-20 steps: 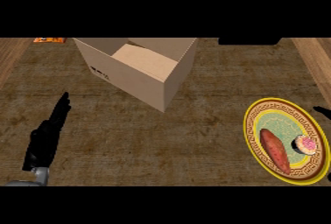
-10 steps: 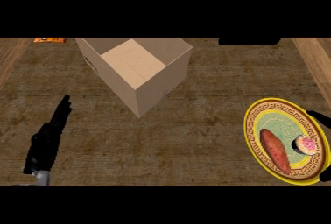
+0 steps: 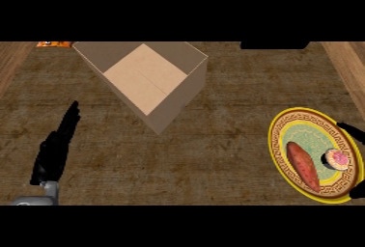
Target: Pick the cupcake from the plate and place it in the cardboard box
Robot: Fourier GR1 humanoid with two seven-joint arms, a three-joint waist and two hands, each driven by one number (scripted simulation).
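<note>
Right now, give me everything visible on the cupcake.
The cupcake is small and round, seen from above: pink topping inside a pale ring with a dark outer edge, likely its wrapper. It sits upright on the right part of the yellow-rimmed plate, just right of a reddish-brown oblong food item, seemingly not touching it. No hand holds it; dark fingers show at the plate's right edge, apart from it.

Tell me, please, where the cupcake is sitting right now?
In the head view, the cupcake sits on the right part of the plate at the counter's right side, just right of the sweet potato and far from the cardboard box.
</note>
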